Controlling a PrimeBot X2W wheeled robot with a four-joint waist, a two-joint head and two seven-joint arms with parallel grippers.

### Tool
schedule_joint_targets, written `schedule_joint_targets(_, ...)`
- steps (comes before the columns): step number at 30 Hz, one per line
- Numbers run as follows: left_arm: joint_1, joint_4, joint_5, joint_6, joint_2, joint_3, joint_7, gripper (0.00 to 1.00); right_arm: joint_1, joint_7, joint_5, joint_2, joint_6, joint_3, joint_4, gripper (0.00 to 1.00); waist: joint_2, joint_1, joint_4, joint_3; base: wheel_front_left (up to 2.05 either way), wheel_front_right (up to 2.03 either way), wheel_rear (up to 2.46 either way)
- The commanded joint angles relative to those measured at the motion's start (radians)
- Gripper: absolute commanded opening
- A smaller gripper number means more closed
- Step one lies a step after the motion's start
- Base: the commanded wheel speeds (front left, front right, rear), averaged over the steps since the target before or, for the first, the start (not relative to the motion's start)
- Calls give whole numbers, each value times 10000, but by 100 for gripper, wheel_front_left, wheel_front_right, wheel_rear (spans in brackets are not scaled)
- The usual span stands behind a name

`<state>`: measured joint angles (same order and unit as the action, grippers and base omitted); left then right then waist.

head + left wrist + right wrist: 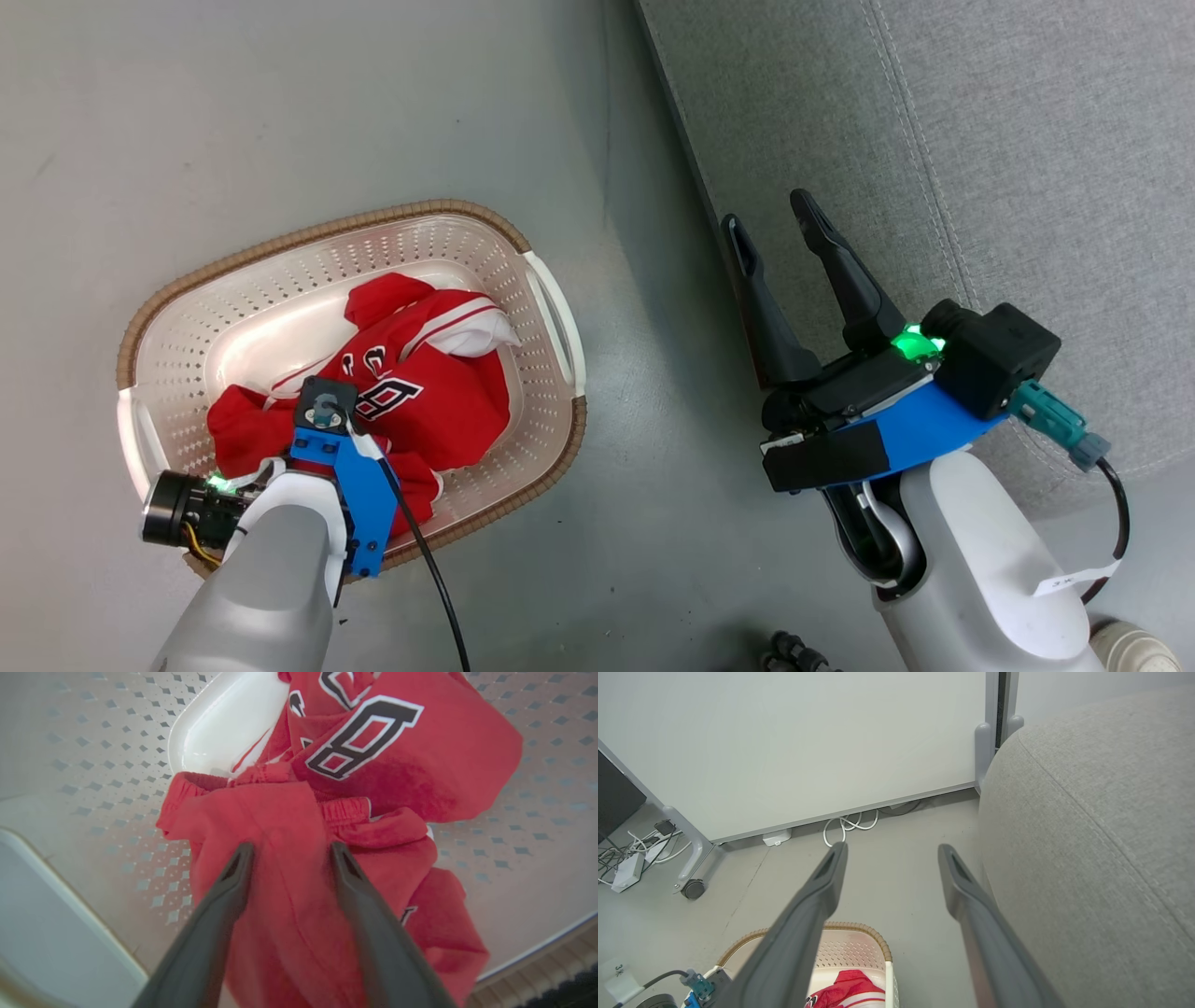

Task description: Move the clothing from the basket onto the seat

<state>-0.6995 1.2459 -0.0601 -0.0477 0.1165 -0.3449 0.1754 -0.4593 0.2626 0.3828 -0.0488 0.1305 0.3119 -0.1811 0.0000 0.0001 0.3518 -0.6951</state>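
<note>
Clothing (261,812): a ridge of plain red fabric sits between the parted fingers of the left gripper (292,851), not yet pinched. Soft, light, prone to slump; judged best taken at that fold. Heap lies in the basket (308,233). Right gripper (767,213) spread, empty, beside the seat (980,140).

The clothing (439,401) is soft matt cloth, the basket (280,271) glossy perforated plastic, the seat (1027,140) coarse-woven fabric.

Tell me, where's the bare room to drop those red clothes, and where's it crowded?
The seat is bare beyond the right gripper. The floor strip between basket and seat is free too. Crowded: the basket, holding the clothing and the left gripper.
</note>
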Motion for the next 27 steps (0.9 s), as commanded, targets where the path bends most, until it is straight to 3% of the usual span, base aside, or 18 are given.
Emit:
schedule_joint_targets(1, -141, 33, 29, 15, 15, -88, 114, 20, -111, 31, 59, -28, 5, 14, -2, 100, 0, -1, 16, 6, 0, 0, 0)
schedule_joint_targets(2, -149, 46, 28, 21, 12, -105, 162, 0, -115, 31, 54, -28, 5, 16, -14, 100, 0, -1, 24, 6, 0, 0, 0)
schedule_joint_targets(19, -68, 202, -353, 446, 45, -246, 378, 0, 34, 33, -77, -28, 5, -57, -130, 100, 0, -1, -38, 318, 0, 0, 0)
schedule_joint_targets(27, 193, 188, -657, 776, -312, -309, -100, 0, 330, 32, -404, -32, 5, -169, -496, 100, 0, -1, -520, 1327, 0, 0, 0)
